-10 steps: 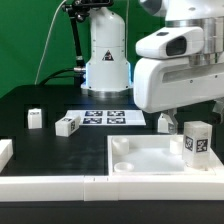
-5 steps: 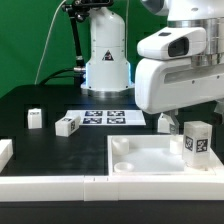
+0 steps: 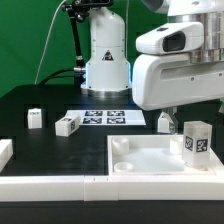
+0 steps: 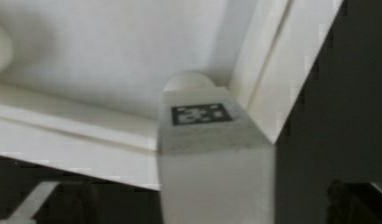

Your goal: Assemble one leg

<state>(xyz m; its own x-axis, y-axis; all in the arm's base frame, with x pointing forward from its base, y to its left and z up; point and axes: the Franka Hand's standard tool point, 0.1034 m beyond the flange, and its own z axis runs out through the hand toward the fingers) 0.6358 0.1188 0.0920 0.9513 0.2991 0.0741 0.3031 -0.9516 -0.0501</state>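
A leg (image 3: 196, 140), a small white post with a black-and-white tag, stands upright in the near right corner of the white tray (image 3: 150, 162) in the exterior view. My gripper (image 3: 186, 100) hangs right above it. In the wrist view the leg (image 4: 214, 150) runs up the middle with its tag toward the camera and its end in the tray's corner (image 4: 117, 70). The dark fingers (image 4: 35, 206) show dimly on both sides of the leg, with gaps between them and it. The gripper (image 4: 214, 208) looks open around the leg.
Three more tagged legs lie on the black table: one at the left (image 3: 35, 118), one beside the marker board (image 3: 67, 125), one behind the tray (image 3: 165, 122). The marker board (image 3: 105, 117) lies before the robot base. White border bars run along the front (image 3: 50, 186) and left (image 3: 5, 152).
The arm's hand has risen slightly above the standing leg. The leg and the other parts have not moved.
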